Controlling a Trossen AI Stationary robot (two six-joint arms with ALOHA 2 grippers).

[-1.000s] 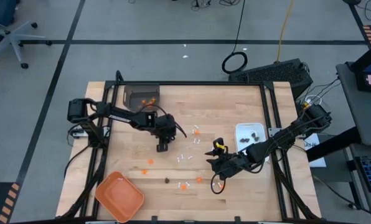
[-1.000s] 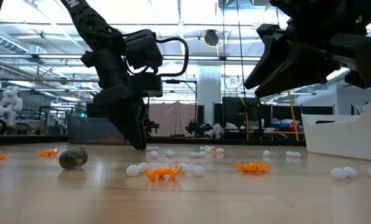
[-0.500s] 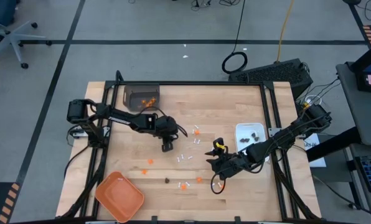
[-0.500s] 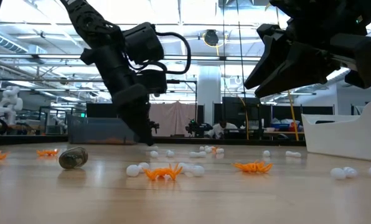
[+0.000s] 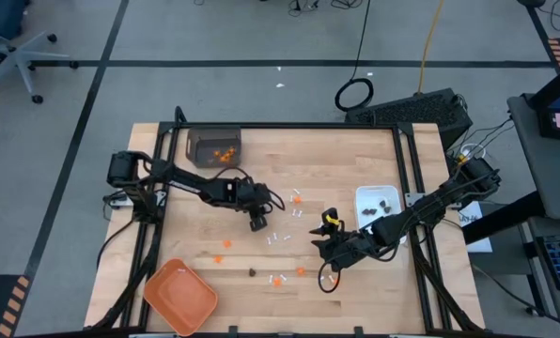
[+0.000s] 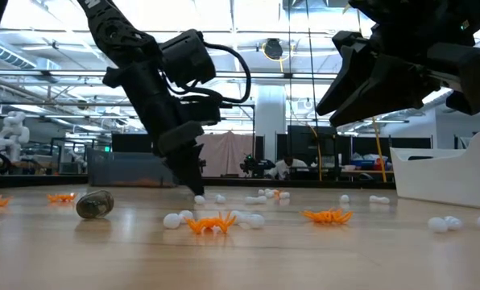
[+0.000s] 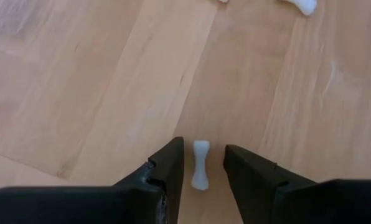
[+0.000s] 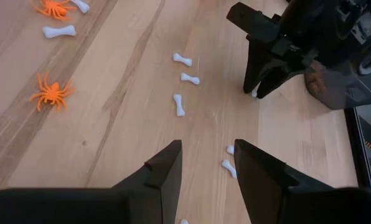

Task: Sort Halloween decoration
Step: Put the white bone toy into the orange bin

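Note:
Small white bone-shaped sticks (image 5: 280, 238), orange spiders (image 5: 278, 279) and a dark bit (image 5: 252, 272) lie scattered on the wooden table. My left gripper (image 5: 257, 223) is open and points down at mid-table, its tips close to the wood. One white stick (image 7: 200, 165) lies flat between its two fingers (image 7: 170, 163), with a gap on each side. My right gripper (image 5: 329, 265) hangs open above the table toward the right, over more white sticks (image 8: 180, 104). From the right wrist view the left gripper (image 8: 258, 87) shows at the far side.
A dark bin (image 5: 212, 145) holding orange bits stands at the far left. A white dish (image 5: 379, 201) with dark bits is at the right, and an orange tray (image 5: 179, 296) sits at the near left corner. In the low view a dark bit (image 6: 95, 204) and orange spiders (image 6: 210, 223) lie in front.
My left gripper has gone a little toward the table's right edge and down, rolling at the wrist, and now stands over a white stick. Its finger gap looks unchanged. The pieces on the table have stayed where they were.

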